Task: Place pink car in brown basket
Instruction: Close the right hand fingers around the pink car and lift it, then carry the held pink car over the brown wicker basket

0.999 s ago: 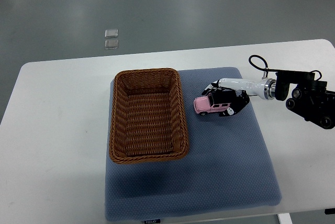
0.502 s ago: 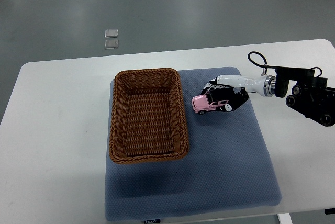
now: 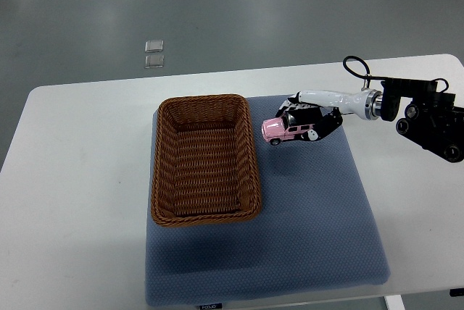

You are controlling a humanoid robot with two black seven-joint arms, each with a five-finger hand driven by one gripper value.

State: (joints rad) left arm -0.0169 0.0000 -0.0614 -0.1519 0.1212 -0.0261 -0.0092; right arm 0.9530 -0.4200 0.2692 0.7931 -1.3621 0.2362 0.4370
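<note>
Over the last second the right robot hand (image 3: 310,119), its fingers clamped around the pink car (image 3: 284,130), has carried the toy up and to the left, so the car now hangs just beside the right rim of the brown basket (image 3: 206,158) with its shadow falling on the blue mat (image 3: 312,223) below, which suggests the lift is done and the transfer is underway. The basket's right wall stands directly in the path and likely must be cleared with height; inside, the basket is empty and roomy, and the white counter (image 3: 80,179) around the mat lies bare.
</note>
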